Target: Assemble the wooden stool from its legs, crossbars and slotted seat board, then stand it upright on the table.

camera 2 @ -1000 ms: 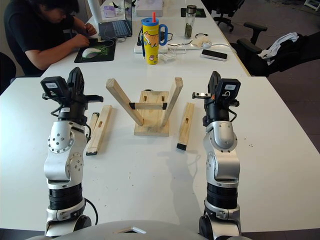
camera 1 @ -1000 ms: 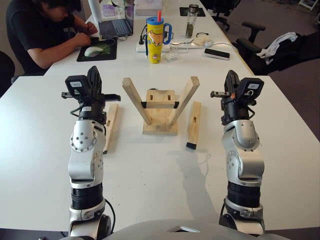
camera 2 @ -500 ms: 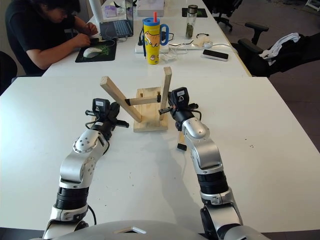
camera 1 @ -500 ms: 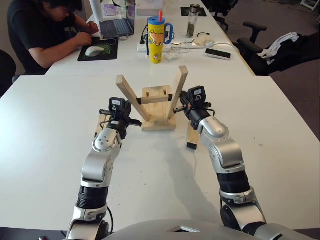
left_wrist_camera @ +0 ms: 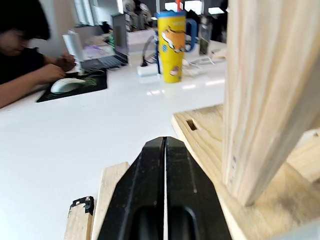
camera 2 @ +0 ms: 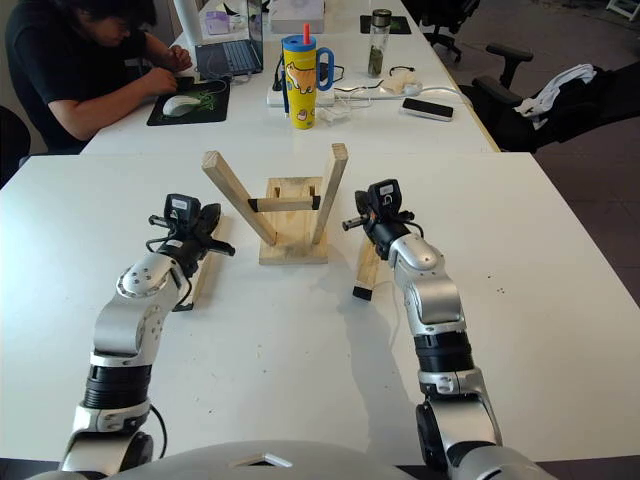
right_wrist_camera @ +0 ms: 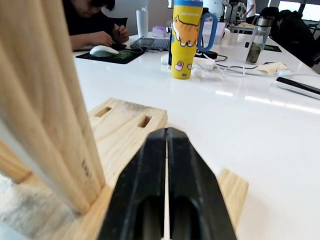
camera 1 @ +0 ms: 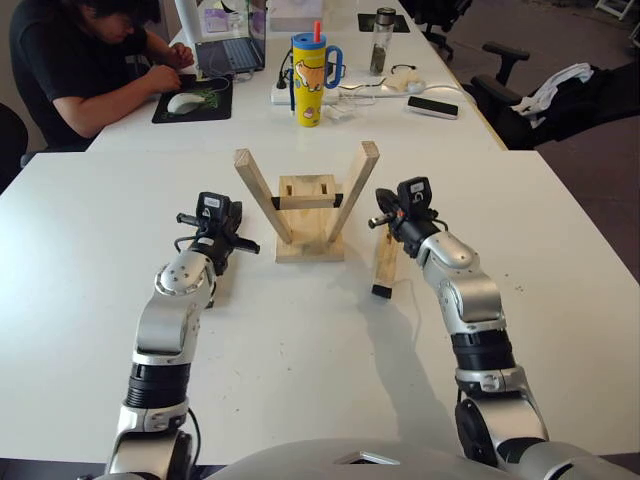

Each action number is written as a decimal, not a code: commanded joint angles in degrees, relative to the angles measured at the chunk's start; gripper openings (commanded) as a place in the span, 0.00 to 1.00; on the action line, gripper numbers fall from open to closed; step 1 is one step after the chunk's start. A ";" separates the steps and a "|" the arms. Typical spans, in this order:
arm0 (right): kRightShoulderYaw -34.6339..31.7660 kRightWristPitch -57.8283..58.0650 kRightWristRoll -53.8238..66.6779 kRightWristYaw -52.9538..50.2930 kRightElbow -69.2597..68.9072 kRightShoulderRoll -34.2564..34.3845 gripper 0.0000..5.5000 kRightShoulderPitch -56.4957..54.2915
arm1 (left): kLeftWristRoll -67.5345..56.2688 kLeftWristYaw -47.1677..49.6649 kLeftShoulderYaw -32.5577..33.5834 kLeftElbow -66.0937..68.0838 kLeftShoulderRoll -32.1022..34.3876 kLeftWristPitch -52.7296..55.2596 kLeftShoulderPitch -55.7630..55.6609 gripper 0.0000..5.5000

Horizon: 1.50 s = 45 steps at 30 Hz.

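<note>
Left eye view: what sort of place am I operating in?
Likely a shared office or lab: long white tables, an open dark laptop, a white mouse on a black mat, and black office chairs.

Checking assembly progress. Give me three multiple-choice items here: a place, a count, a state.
1. The seat board lies: A on the table; B on the floor; C on a chair.
2. Legs standing in it: A none; B two; C four.
3. The left gripper and right gripper are: A open; B shut, empty; C shut on legs.
Answers: A, it lies flat on the white table; B, two slanted legs share a crossbar; B, wrist views show them closed on nothing.
</note>
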 commanded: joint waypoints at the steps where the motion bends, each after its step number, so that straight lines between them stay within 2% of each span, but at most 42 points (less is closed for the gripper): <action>1: -0.65 -9.26 1.65 7.45 11.71 -0.92 0.00 -8.88 | 1.46 -26.91 -9.76 2.53 21.69 -0.89 1.36 0.00; 3: -0.49 -12.80 2.24 10.49 15.02 -0.86 0.00 -10.62 | 0.45 -35.37 -12.46 0.71 26.51 -1.95 2.04 0.00; 5: 0.42 -14.99 2.91 14.34 16.76 -0.82 0.00 -11.86 | -0.67 -38.81 -13.88 -0.53 26.87 -2.15 1.56 0.00; 13: 6.36 -15.14 6.18 29.45 11.74 0.45 0.00 -9.96 | 7.53 -35.94 -20.47 5.28 22.41 -5.08 -3.79 0.00; 21: 14.76 -10.74 5.34 30.48 5.97 5.52 0.00 -8.09 | 9.87 -33.63 -20.95 6.04 20.45 -3.86 -3.00 0.00; 24: 15.65 -9.12 4.50 28.97 4.95 5.94 0.00 -8.00 | 10.51 -33.03 -20.98 6.45 19.88 -3.79 -3.35 0.00; 28: 13.54 -9.40 3.20 25.70 6.00 4.70 0.00 -7.71 | 10.55 -32.51 -20.53 5.79 19.12 -3.06 -3.03 0.00; 33: 10.19 -15.99 -3.43 20.19 20.45 -1.48 0.00 -11.66 | 9.95 -33.40 -20.40 4.59 20.00 -2.91 -1.65 0.00; 45: 11.30 -29.99 -11.80 17.80 50.27 -0.21 0.00 -21.00 | 9.44 -35.02 -21.07 3.81 18.86 -2.41 -2.89 0.00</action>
